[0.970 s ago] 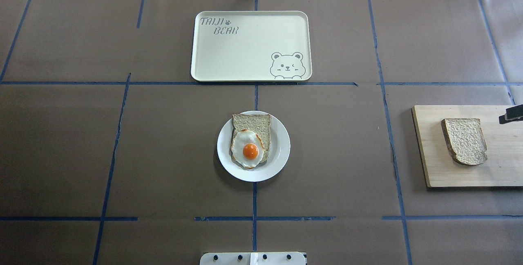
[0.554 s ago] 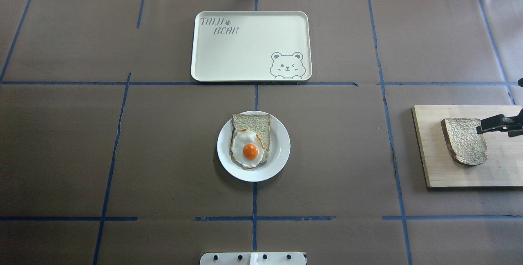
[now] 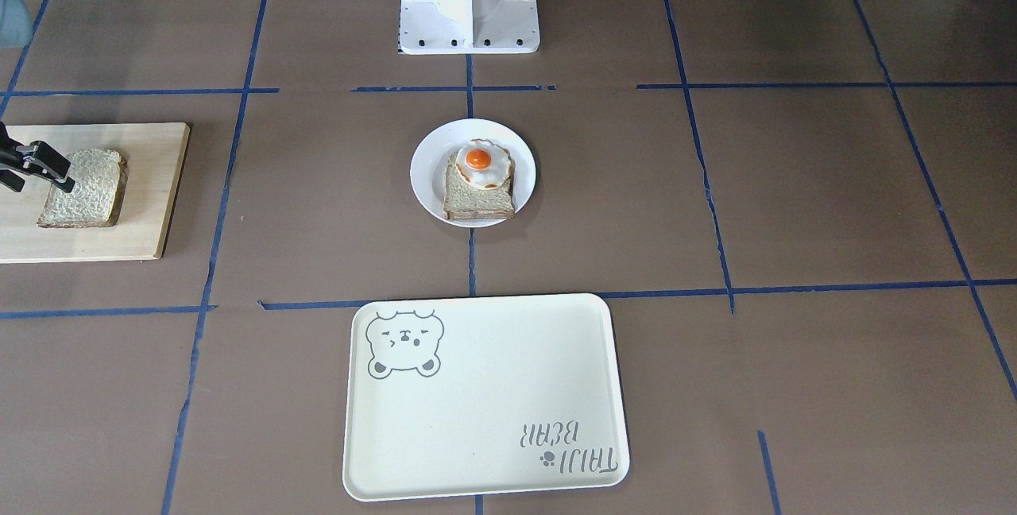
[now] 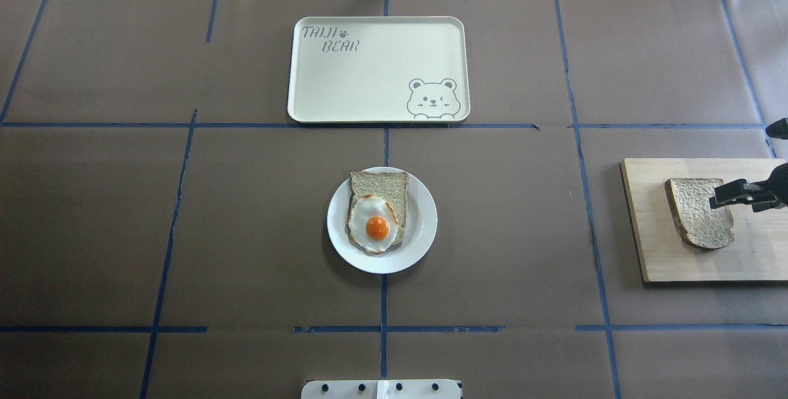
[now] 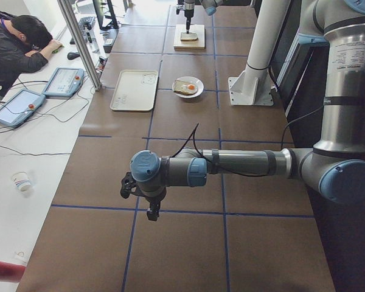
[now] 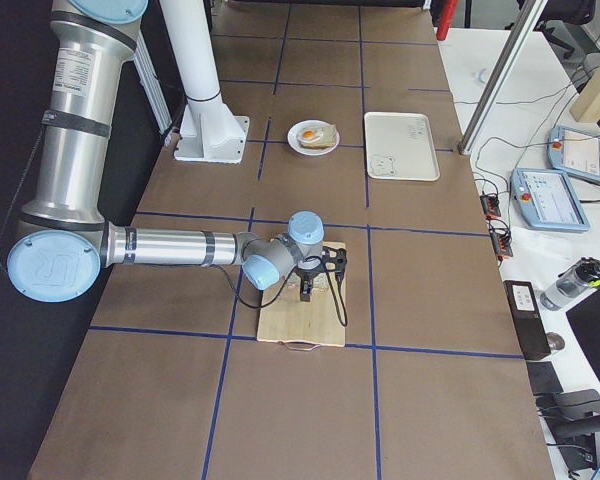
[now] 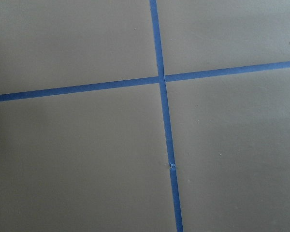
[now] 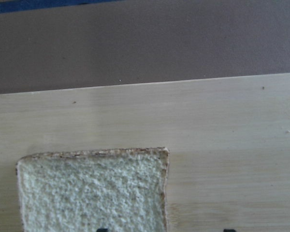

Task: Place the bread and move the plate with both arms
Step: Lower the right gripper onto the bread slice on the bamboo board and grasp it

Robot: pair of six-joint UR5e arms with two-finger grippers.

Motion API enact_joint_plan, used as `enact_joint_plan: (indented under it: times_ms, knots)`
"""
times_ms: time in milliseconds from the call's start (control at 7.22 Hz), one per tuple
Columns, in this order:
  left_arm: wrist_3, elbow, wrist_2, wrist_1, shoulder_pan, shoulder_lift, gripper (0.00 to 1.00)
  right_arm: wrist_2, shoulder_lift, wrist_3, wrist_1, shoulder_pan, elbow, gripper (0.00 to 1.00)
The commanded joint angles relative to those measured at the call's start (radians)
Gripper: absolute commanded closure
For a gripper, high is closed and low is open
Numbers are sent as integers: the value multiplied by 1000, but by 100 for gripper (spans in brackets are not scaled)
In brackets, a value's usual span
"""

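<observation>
The right arm reaches out low and level, its right gripper (image 4: 731,196) hanging with fingers apart over the bread (image 4: 695,214) on the wooden board (image 4: 659,257), while only the left-end view shows the left gripper (image 5: 151,213), which is open and empty.

You get even, diffuse light across the brown tabletop (image 4: 246,233); no glare on it. The plate (image 4: 425,226) throws a faint soft shadow toward its lower left in the overhead view, the board (image 4: 646,251) a thin one along its lower edge. Right wrist view: soft, slightly blurred, bread (image 8: 92,193) grain still readable. Left wrist view: washed pale, tape (image 7: 167,145) sharp. Both side views darken toward the robot's edge.
</observation>
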Motion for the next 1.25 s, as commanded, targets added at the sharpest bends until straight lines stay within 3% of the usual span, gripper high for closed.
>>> enact_joint_plan:
  times_ms: [0,416,1108]
  knots:
    - [0,1,-2,-1,0,-1,0,-1,0,0,-2,-1,-7,33]
    - [0,-4,0,-1,-1,-1,0,2,0,-3,0,-1,-7,44]
    - [0,-8,-2,-1,-2,-1,0,6,2,-9,-3,-13,-16,44]
